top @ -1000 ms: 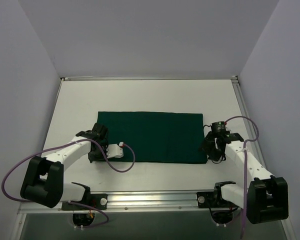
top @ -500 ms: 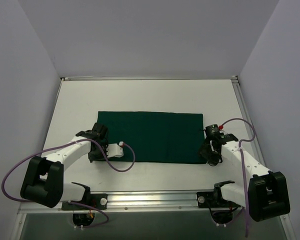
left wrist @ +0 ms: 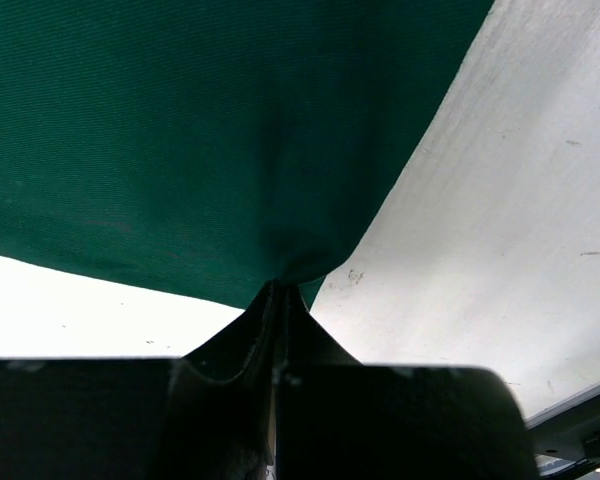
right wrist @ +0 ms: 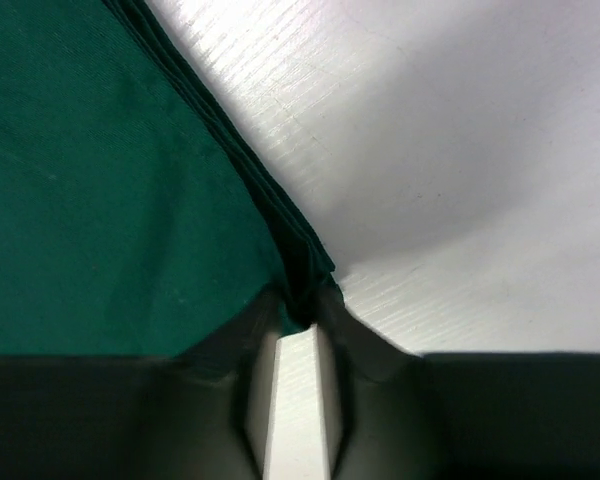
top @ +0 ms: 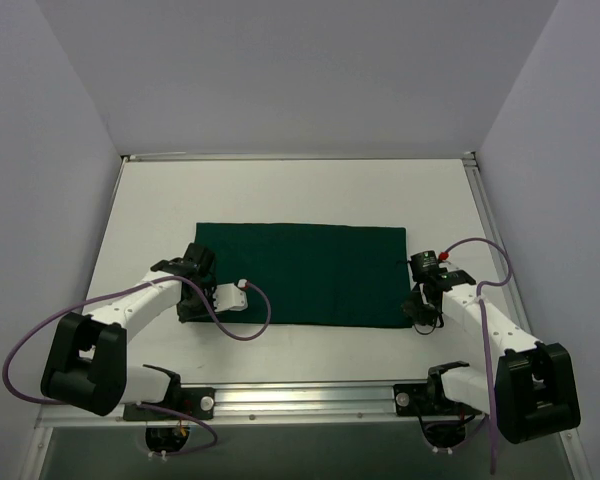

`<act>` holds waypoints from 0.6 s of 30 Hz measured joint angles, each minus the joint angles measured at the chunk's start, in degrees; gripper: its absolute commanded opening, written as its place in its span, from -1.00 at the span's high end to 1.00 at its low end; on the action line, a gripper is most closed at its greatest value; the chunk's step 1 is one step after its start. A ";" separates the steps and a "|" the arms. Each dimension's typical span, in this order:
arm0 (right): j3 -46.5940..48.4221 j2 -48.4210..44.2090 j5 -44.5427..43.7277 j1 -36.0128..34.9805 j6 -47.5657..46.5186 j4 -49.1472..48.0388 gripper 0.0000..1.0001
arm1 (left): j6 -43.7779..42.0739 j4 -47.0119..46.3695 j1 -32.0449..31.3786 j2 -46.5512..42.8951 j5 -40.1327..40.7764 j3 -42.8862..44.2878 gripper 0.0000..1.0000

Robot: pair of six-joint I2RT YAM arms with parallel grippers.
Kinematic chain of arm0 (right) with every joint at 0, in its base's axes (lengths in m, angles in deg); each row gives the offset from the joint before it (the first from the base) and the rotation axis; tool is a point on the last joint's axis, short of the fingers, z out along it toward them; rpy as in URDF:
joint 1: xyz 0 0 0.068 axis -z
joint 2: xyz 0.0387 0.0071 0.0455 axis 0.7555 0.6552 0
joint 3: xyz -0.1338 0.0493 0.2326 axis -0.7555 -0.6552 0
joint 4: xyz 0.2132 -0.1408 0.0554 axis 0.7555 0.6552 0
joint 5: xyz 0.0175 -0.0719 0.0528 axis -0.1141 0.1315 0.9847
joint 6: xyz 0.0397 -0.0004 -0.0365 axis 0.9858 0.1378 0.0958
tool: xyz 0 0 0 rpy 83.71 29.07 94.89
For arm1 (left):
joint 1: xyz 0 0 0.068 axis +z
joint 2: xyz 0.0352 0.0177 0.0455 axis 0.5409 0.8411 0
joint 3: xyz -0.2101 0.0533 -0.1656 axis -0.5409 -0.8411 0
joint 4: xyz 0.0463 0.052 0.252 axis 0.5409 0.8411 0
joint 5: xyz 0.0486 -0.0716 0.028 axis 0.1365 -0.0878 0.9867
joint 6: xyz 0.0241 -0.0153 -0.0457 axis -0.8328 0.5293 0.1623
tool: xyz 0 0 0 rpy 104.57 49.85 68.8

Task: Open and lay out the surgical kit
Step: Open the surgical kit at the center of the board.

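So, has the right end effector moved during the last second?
Yes. The right end effector came slightly nearer to the front rail of the table, and it is now at the near right corner of the green cloth wrap.

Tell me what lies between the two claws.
Only the dark green cloth wrap spans from left claw to right claw, each pinching a near corner; top view shows it.

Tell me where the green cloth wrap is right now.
In the top view the dark green cloth wrap lies flat on the table, its near left corner pinched by the left hand and near right corner by the right hand.
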 measured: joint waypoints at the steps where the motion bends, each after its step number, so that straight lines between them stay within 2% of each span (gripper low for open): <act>1: 0.00 -0.02 -0.02 0.00 -0.04 0.00 0.87 | 0.00 0.00 0.00 0.00 0.02 0.00 0.95; 3: 0.00 -0.13 -0.15 0.00 0.11 -0.02 1.00 | 0.02 0.00 0.00 0.02 0.04 0.02 0.95; 9: 0.42 -1.09 -0.11 0.00 -0.09 0.35 1.00 | 0.22 0.04 0.20 0.33 0.63 0.55 0.95; 18: 7.50 -2.80 0.15 -0.33 -0.90 1.66 1.00 | 0.83 0.26 1.33 0.35 0.83 3.28 0.95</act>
